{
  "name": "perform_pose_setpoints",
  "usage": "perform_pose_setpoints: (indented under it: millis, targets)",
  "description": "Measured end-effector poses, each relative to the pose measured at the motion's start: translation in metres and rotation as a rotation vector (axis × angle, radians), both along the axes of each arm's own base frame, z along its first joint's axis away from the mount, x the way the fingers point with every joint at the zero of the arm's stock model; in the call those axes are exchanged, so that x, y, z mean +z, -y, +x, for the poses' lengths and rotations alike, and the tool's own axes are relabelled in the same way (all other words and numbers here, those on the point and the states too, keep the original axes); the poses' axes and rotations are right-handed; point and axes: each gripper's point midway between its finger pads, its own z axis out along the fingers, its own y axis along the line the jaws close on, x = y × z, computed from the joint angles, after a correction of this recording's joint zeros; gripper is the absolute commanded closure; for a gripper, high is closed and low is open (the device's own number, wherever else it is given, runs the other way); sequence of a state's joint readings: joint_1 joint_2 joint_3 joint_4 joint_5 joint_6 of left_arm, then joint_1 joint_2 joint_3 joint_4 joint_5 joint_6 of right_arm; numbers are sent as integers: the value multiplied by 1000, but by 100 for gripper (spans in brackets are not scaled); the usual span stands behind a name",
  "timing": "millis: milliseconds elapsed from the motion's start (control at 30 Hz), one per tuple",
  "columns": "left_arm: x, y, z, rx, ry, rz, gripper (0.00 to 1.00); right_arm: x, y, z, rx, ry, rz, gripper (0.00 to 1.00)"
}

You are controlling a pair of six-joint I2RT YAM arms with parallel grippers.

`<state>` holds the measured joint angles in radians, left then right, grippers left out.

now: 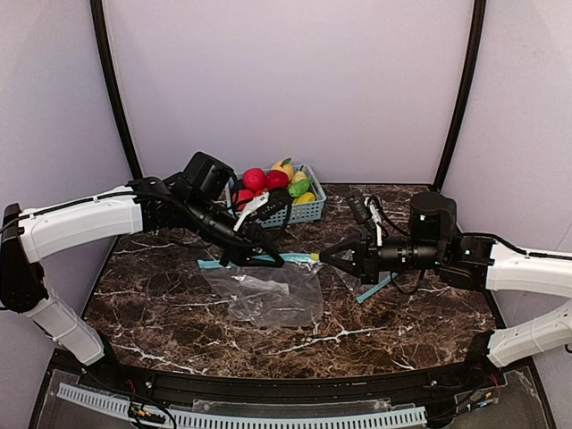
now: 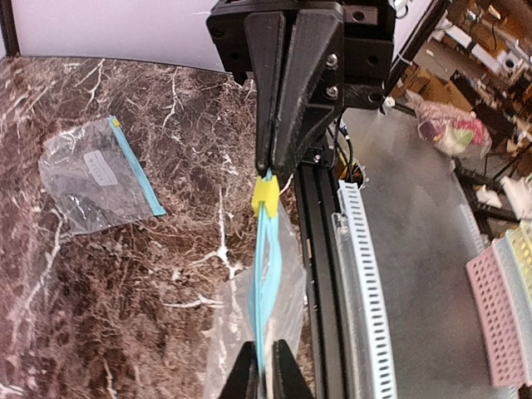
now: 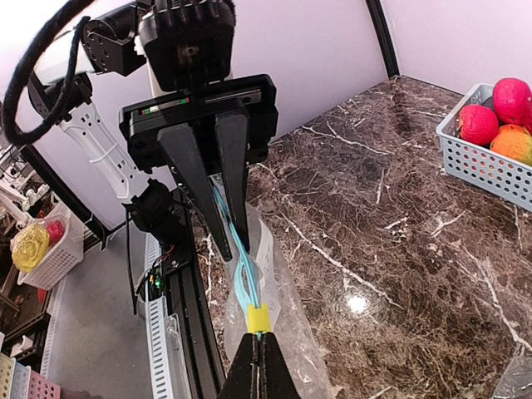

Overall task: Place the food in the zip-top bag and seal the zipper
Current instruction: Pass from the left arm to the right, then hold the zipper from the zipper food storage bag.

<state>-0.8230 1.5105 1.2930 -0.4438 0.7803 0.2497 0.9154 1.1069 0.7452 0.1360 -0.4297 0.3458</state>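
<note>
As far as I can tell from the overhead cam, the closest thing to the arm bases is the clear zip-top bag [image 1: 268, 295]. Its body hangs down in crinkly folds above the marble table [image 1: 170, 326], roughly in the middle. Just past that, the zipper [image 2: 264, 283] is lifted off the top and stretched between my two claws. The left claw [image 2: 263, 367] is loosely around one end of the blue strip. The right claw [image 3: 258, 353] is clamped on the other end, right behind the yellow slider [image 3: 258, 317], with the tips nearly touching it. The two claws point at each other along the strip, and between them the two tracks look slightly bowed apart. A second bag [image 2: 91, 174] just like it lies flat on the marble under the right arm, apart from the one I'm holding. Furthest back, up against the rear wall, is the light-blue basket [image 1: 308, 213]. The food [image 1: 255, 179] is all piled in there, with red round ones plus yellow, orange and green bits on top.
</note>
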Motion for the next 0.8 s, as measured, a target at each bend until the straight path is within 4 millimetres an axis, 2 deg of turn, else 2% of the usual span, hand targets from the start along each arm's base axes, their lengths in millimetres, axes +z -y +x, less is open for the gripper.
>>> perform_pose_setpoints:
  millis: [33, 67, 100, 167, 233, 333, 467, 533, 633, 800]
  targets:
    - [0, 0, 0, -1, -3, -1, 51, 0, 0, 0, 1, 0, 0, 100]
    - [1, 0, -1, -3, -6, -3, 31, -1, 0, 0, 3, -1, -1, 100]
    - [1, 0, -2, -4, -12, -5, 19, -1, -1, 0, 6, -3, -2, 100]
    - [2, 1, -2, -2, -25, -8, 11, -6, -3, -1, 19, -13, -10, 100]
    - [5, 2, -3, -1, -35, -24, 8, -11, -8, -1, 33, -28, -22, 100]
    - [11, 2, -7, 2, -48, -63, 8, -16, -16, -1, 53, -43, -35, 100]
    - [21, 5, -9, 1, -72, -111, 17, -16, -28, -5, 88, -48, -31, 100]
    - [23, 6, -9, 0, -81, -124, 23, -15, -33, -8, 104, -46, -23, 100]
    - [23, 10, -9, -5, -102, -134, 41, -15, -37, -11, 123, -46, -15, 100]
    - [14, 16, -11, -21, -151, -127, 54, -13, -41, -14, 143, -53, -1, 100]
